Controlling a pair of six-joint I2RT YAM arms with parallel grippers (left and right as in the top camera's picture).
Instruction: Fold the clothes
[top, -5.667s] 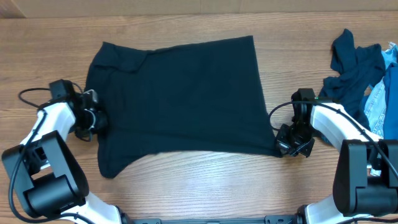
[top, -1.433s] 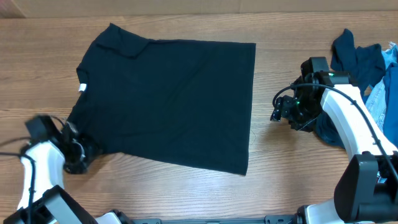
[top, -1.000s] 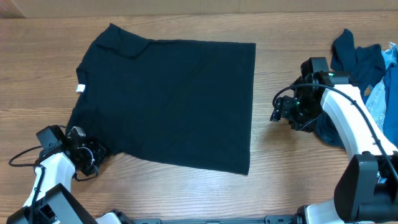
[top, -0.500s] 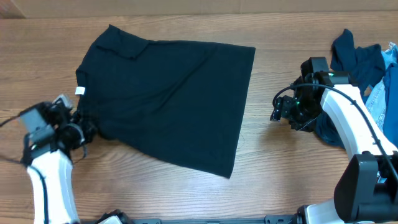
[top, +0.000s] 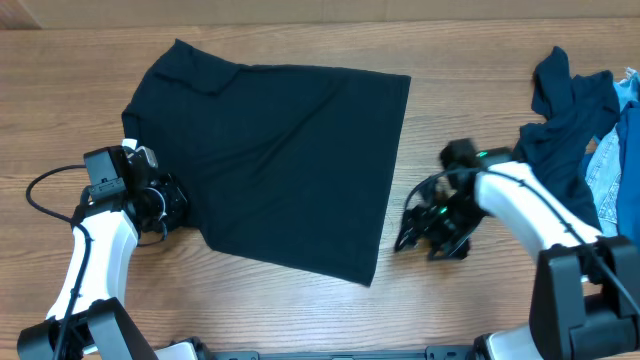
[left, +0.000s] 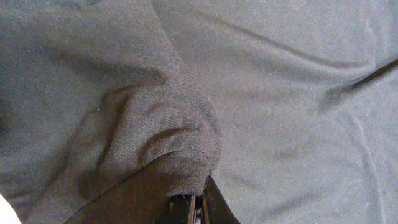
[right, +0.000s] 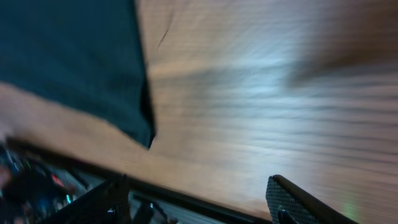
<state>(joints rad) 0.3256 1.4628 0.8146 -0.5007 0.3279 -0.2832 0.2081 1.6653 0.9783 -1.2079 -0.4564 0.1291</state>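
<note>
At near left, left end effector (top: 172, 203) pinches a bunched T-shirt (top: 280, 150) edge, right end effector (top: 412, 228) wide & empty, so a one-sided pull could skew or slip it.

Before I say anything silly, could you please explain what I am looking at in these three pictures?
These are two white robot arms at a wooden table, each ending in a two-finger pincer. The wide picture looks down from above; the other two come from a small camera on each wrist. A near-black navy short-sleeved T-shirt lies spread out. A rumpled dark blue garment and pale blue denim sit at the right edge. The left pincer is shut on the T-shirt's lower left edge, and its wrist view shows the bunched cloth up close. The right pincer is open and empty, over bare wood near the shirt's lower right corner; its view is blurred.
</note>
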